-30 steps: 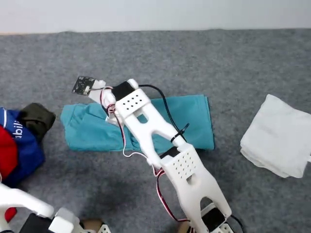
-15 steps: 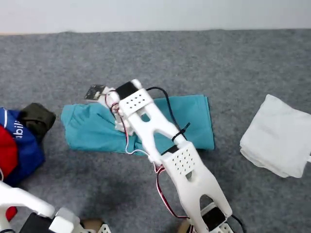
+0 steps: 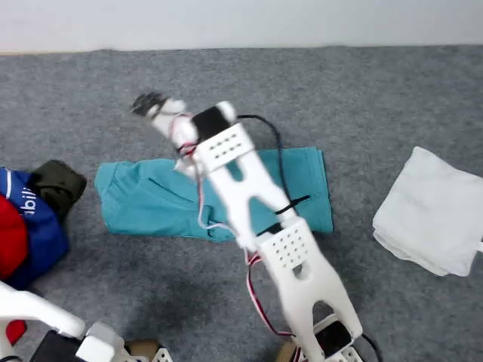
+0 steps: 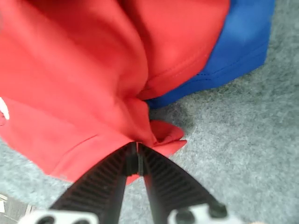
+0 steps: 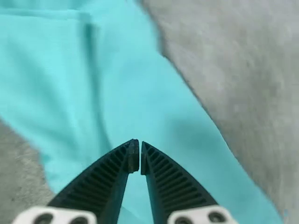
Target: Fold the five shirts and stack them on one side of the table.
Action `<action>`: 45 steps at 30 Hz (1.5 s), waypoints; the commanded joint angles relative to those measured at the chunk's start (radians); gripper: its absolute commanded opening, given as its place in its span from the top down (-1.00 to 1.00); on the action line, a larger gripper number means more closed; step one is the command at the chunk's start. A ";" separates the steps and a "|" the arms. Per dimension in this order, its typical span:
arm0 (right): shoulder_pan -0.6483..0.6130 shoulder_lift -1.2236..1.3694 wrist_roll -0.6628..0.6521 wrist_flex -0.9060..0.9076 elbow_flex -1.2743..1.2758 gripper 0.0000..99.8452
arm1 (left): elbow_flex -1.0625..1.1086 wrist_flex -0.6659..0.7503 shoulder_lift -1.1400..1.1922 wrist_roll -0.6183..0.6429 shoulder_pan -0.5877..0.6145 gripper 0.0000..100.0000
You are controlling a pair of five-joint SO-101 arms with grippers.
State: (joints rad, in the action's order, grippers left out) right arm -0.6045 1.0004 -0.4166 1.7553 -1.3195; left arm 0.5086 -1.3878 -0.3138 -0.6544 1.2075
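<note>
A teal shirt lies flat and partly folded in the middle of the grey table. My right arm stretches over it toward the far side. In the right wrist view my right gripper hangs shut above the teal shirt, holding nothing. A folded white shirt rests at the right. At the left edge a red shirt, a blue shirt and a dark olive shirt lie bunched together. My left gripper is shut, its tips at the edge of the red shirt, with the blue shirt beyond.
The left arm's base sits at the near left corner. A pale wall bounds the far side of the table. Bare grey surface lies between the teal shirt and the white one.
My right arm's wrist has risen off the teal shirt and swung toward the far side and slightly right. The shirts lie where they were.
</note>
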 commanded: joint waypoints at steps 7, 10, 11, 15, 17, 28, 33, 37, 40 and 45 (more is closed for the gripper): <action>0.222 -0.343 0.232 0.045 0.341 0.98 | -0.252 -0.261 -0.012 -0.009 -0.028 0.98; 0.278 -0.467 0.298 0.042 0.505 0.98 | -0.305 -0.338 -0.012 -0.009 -0.060 0.98; 0.295 -0.498 0.313 0.041 0.549 0.98 | -0.320 -0.354 -0.012 -0.008 -0.071 0.98; 0.352 -0.538 0.362 0.039 0.647 0.87 | -0.360 -0.365 -0.012 -0.005 -0.092 0.98; 0.383 -0.533 0.408 0.038 0.658 0.70 | -0.361 -0.365 -0.012 -0.005 -0.103 0.98; 0.423 -0.335 0.600 -0.045 0.651 0.30 | -0.360 -0.365 -0.012 0.012 -0.221 0.98; 0.423 -0.295 0.601 -0.114 0.651 0.30 | -0.361 -0.365 -0.011 0.058 -0.265 0.98; 0.424 -0.237 0.600 -0.170 0.651 0.30 | -0.361 -0.365 -0.009 0.066 -0.273 0.98; 0.421 -0.186 0.601 -0.203 0.651 0.30 | -0.361 -0.365 -0.011 0.066 -0.272 0.98; 0.420 -0.116 0.603 -0.197 0.651 0.30 | -0.361 -0.365 -0.011 0.066 -0.272 0.98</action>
State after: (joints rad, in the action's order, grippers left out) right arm -0.1887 0.8730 0.1757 1.5574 -0.6613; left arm 0.1849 -1.7269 -0.3138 -0.5976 0.9436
